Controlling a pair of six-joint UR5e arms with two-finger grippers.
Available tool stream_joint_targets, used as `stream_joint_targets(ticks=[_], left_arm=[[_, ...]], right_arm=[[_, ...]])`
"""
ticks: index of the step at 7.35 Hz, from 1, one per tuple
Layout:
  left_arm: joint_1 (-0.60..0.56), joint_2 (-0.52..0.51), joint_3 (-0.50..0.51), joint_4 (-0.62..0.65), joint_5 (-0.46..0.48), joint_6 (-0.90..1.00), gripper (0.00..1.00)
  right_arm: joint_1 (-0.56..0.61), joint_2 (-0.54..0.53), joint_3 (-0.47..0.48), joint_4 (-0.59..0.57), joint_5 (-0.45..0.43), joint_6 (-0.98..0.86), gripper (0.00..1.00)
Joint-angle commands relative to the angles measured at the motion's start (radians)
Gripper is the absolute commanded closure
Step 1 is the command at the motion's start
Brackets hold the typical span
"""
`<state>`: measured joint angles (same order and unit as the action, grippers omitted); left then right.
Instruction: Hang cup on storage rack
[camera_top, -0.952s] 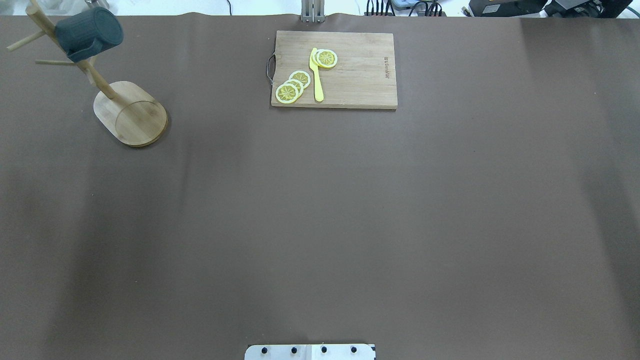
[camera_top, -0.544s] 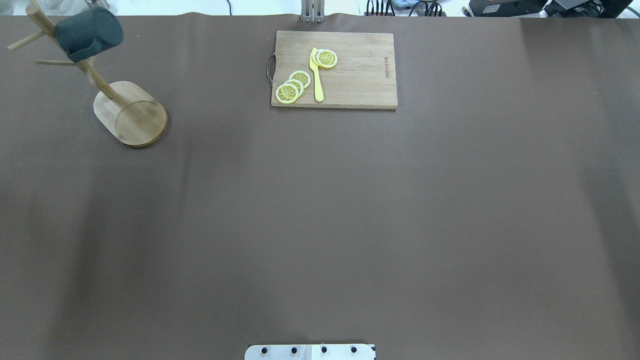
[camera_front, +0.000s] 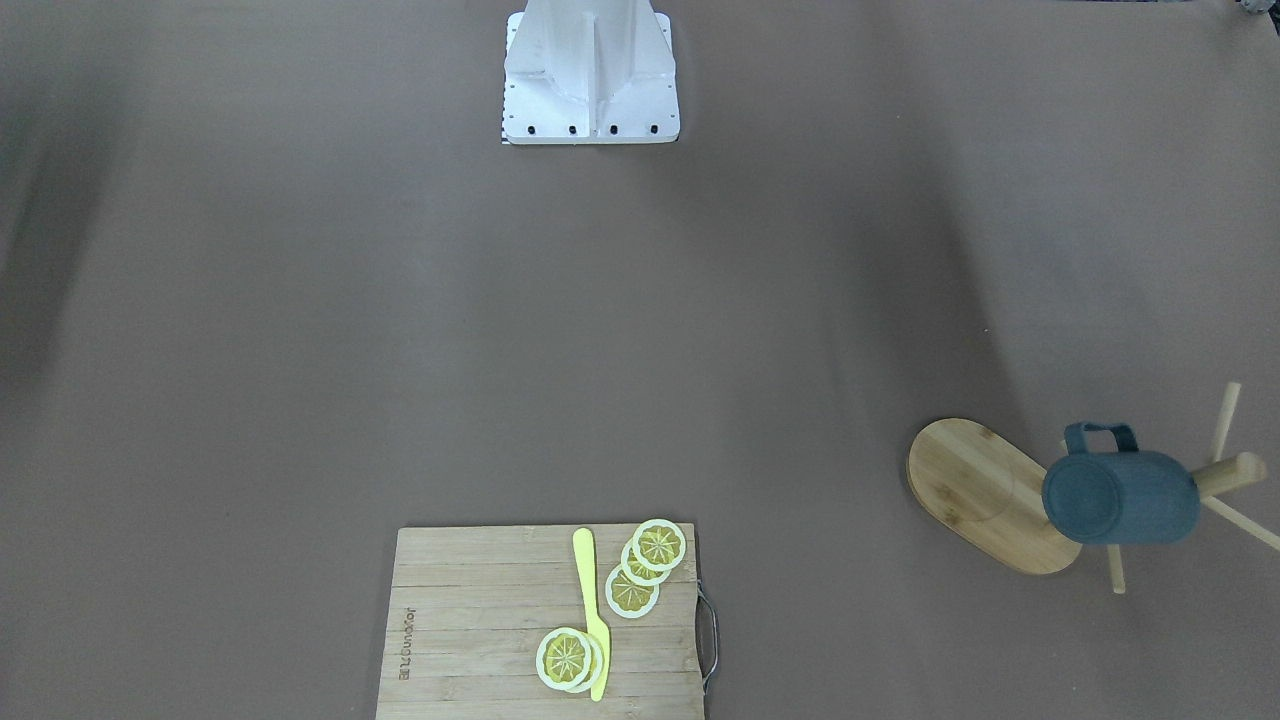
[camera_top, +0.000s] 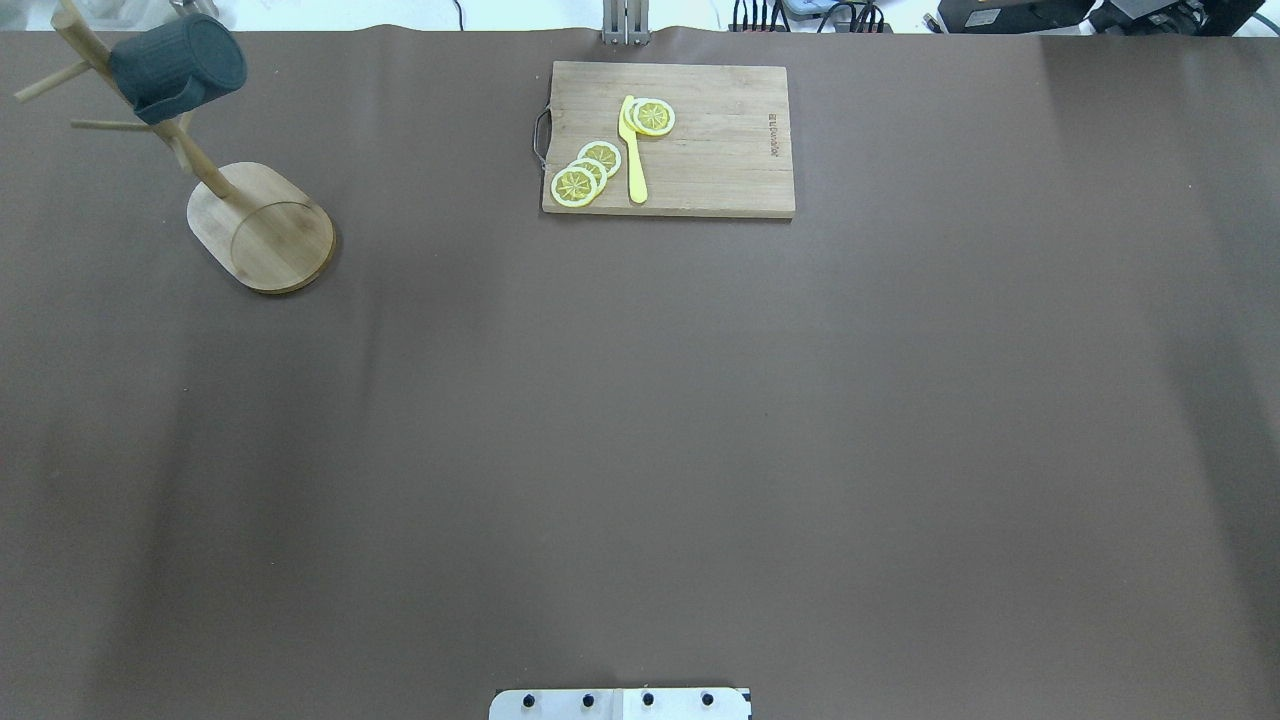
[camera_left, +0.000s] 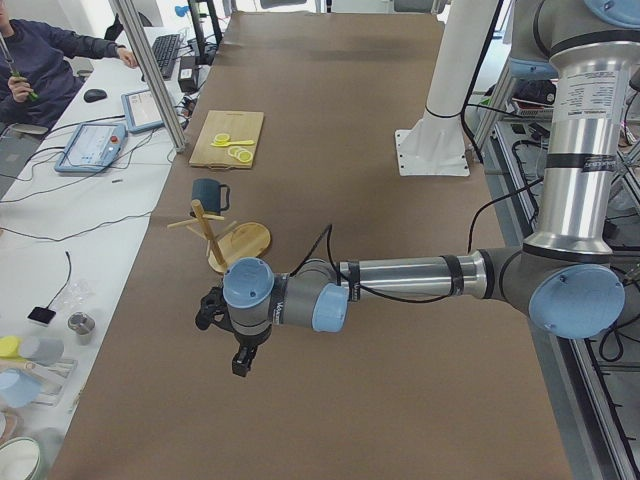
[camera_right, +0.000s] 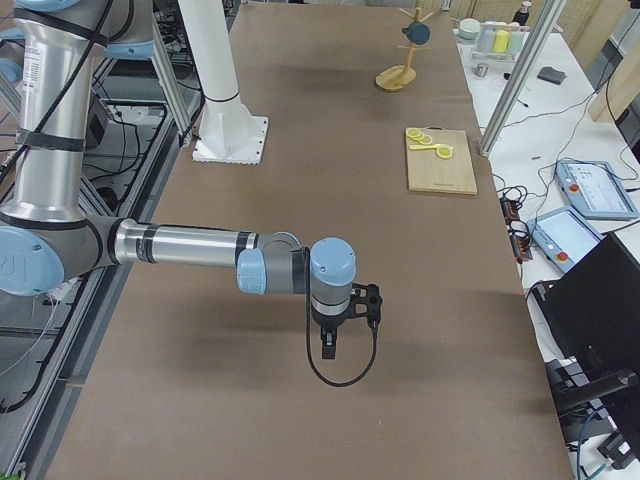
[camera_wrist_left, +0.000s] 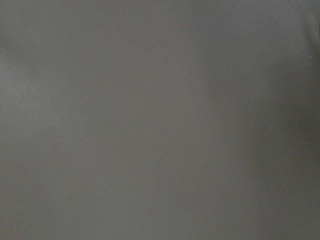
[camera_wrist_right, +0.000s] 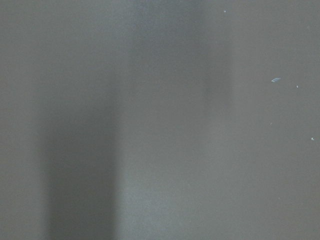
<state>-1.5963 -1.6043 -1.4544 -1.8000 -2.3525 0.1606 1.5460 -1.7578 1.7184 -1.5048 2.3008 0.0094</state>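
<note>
The tabletop (camera_top: 640, 450) is being viewed steeply from above by two opposed cameras (cutting board (camera_top: 720, 170) and storage rack (camera_top: 260, 230) being shared, mirrored), lengthwise from both ends, and closely by both wrist cameras.

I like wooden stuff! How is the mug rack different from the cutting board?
The storage rack stands tall with a post and pegs; the cutting board lies flat. Its base is oval; the board is rectangular. The rack holds the cup; the board holds lemon slices and a yellow knife. Both are light wood.
</note>
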Motion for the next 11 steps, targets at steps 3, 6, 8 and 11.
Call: stream_joint_targets(ticks=[3,6,8,11], left_arm=[[0.001,0.008,-0.015,0.018,-0.014,-0.003,0.01],[0.004,-0.026,-0.113,0.174,-0.004,-0.001,0.01],[0.006,-0.025,-0.112,0.171,-0.002,0.004,0.01],[0.004,-0.019,-0.115,0.168,-0.004,0.008,0.01]], right_arm=[[0.0,0.0,-0.011,0.0,0.0,-0.002,0.0],[0.0,-0.002,-0.013,0.001,-0.001,-0.009,0.0],[0.0,0.001,-0.023,-0.002,0.009,0.0,0.0],[0.0,-0.017,-0.039,0.0,-0.015,-0.008,0.0]])
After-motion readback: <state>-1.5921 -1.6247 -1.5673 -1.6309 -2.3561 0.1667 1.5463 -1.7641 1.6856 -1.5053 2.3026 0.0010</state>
